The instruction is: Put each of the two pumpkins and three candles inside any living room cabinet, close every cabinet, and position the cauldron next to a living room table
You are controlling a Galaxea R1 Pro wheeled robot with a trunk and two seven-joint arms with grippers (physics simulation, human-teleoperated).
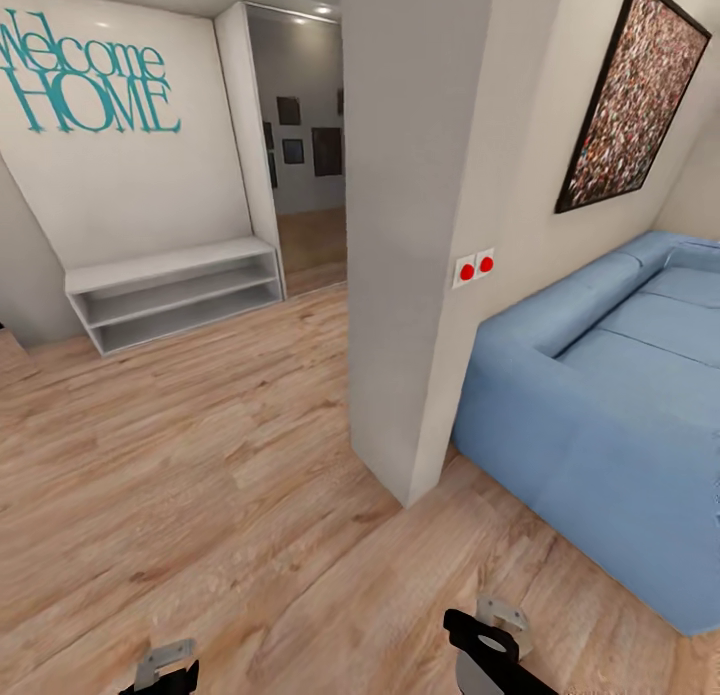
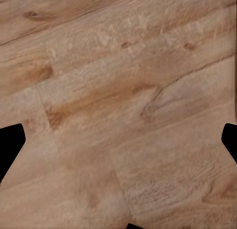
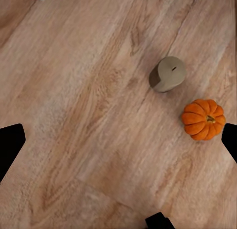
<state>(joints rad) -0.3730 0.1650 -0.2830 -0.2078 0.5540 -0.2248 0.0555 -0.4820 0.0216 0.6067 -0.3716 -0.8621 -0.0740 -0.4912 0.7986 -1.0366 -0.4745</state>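
On the wooden floor under my right arm lie one small orange ribbed pumpkin and, close beside it, a stubby grey-beige candle. My right gripper hangs open above the floor with nothing between its fingers; the pumpkin sits near one fingertip. My left gripper is open too, over bare floorboards. The cabinet, cauldron and table are out of view.
A white wall corner juts out straight ahead. A blue sofa stands to its right, under a framed picture. At the back left is a low white open shelf below "Welcome HOME" lettering, beside a doorway.
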